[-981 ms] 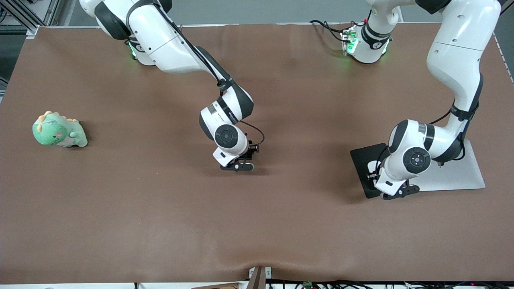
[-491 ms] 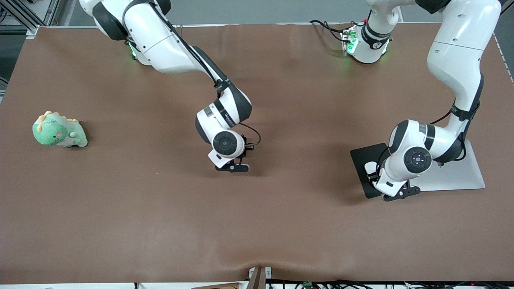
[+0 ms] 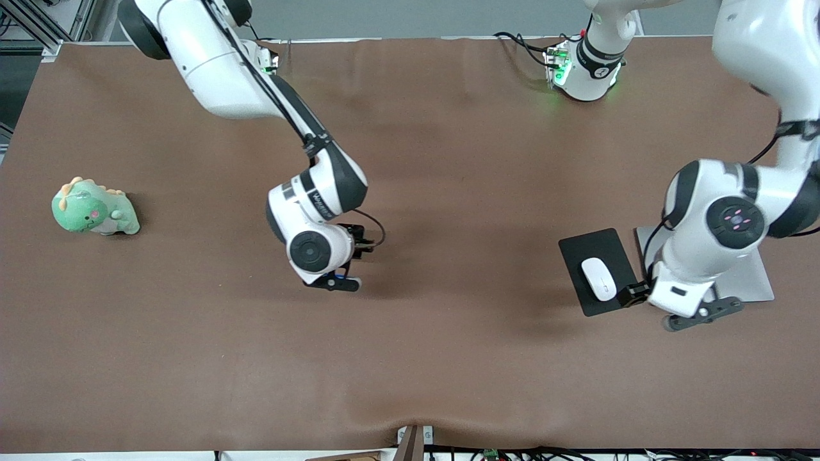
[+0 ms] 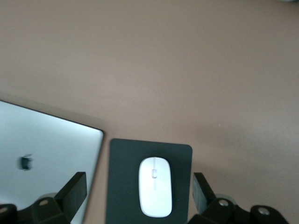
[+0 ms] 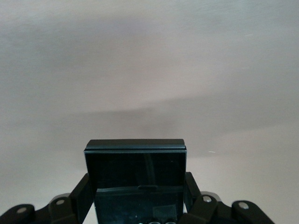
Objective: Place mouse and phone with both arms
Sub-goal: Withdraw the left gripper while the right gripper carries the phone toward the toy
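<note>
The white mouse [image 3: 599, 278] lies on a black mat [image 3: 589, 246] toward the left arm's end of the table. My left gripper [image 3: 634, 296] is open and empty, raised above the mat's edge. In the left wrist view the mouse [image 4: 155, 185] lies on the mat [image 4: 122, 186] below, between the spread fingers [image 4: 74, 186] of the gripper [image 4: 138, 189], with clear gaps on both sides. My right gripper [image 3: 349, 246] hangs over the middle of the table, shut on the black phone [image 5: 135, 170]. In the front view the hand hides the phone.
A silver closed laptop [image 3: 743, 278] lies beside the mat under the left arm; it also shows in the left wrist view [image 4: 46, 149]. A green plush dinosaur [image 3: 93, 208] sits at the right arm's end. The table is covered in brown cloth [image 3: 410, 358].
My left gripper has risen and drawn off the mouse toward its own end, leaving the mouse uncovered on the mat. My right gripper has carried the phone toward the right arm's end.
</note>
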Controlling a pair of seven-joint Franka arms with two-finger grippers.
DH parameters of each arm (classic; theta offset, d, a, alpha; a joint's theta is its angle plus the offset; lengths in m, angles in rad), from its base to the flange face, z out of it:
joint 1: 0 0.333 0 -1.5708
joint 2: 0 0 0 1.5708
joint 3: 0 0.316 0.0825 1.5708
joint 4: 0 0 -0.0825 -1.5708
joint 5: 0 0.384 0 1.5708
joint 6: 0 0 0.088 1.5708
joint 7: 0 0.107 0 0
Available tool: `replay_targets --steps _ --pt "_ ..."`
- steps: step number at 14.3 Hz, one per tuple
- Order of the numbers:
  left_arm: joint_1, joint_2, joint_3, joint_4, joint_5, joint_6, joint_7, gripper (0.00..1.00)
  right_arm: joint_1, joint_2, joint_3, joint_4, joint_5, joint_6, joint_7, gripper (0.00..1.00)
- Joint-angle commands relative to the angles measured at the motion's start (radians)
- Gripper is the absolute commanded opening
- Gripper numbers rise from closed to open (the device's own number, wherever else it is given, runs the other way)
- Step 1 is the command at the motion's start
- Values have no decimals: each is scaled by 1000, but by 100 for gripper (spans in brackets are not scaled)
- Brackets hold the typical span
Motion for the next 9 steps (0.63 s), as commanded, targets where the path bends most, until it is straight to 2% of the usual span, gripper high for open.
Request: replay_targets --steps 1,3,5,9 --pt "7 -14 -11 131 6 -149 41 100 -70 -158 12 -173 8 -4 -76 0" --pt "8 -25 -11 199 -74 -238 54 100 -119 -231 12 -272 4 2 -151 0" --pt "8 -60 -2 211 -140 -301 106 100 -151 -283 11 -345 -44 17 -191 0" --pt "56 -190 -5 216 -162 -369 228 100 -213 -333 11 -416 -65 33 -289 0"
